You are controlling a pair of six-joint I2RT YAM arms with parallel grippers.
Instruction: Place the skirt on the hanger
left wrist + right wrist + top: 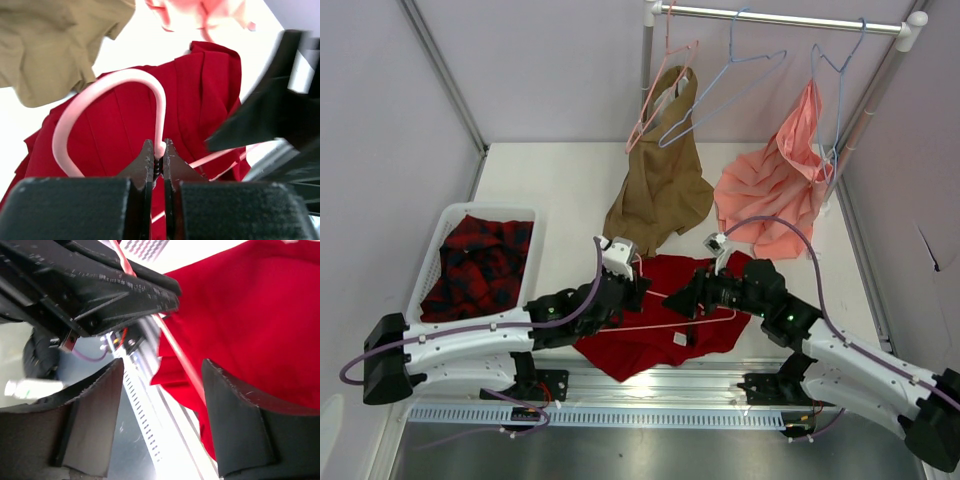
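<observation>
The skirt [650, 350] lies crumpled on the bench [550, 190] near its front edge, between the two arms, and the left arm holds the hanger [660, 325] above it. The top view shows a small white label [678, 340] on the red cloth, its print too small to read. Only the left wrist view shows the left arm's fingers [147, 160] pinching the hanger's neck just under the curved hook [100, 87]. Only the right wrist view shows the right arm's fingers [235, 410] spread apart, with one pink rod [182, 360] of the hanger running between them.
</observation>
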